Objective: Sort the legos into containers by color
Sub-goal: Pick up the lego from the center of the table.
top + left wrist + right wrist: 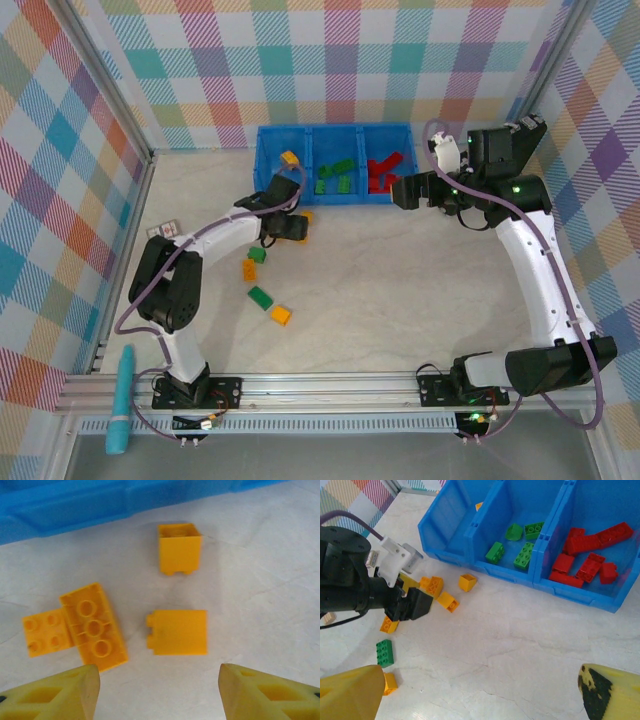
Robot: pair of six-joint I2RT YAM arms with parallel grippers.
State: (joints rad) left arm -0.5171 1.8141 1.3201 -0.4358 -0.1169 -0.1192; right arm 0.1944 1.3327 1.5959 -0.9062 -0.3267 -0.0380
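Note:
The blue tray holds three containers: one yellow lego in the left, green legos in the middle, red legos in the right. My left gripper stands open just above the table in front of the tray, with nothing between its fingers. A square yellow lego lies just ahead of it, a second nearer the tray, and an upturned long one to the left. My right gripper hangs open and empty over bare table by the red container.
More loose legos lie nearer the arm bases: two green and two orange. A small card sits at the left wall. A teal tool rests on the front rail.

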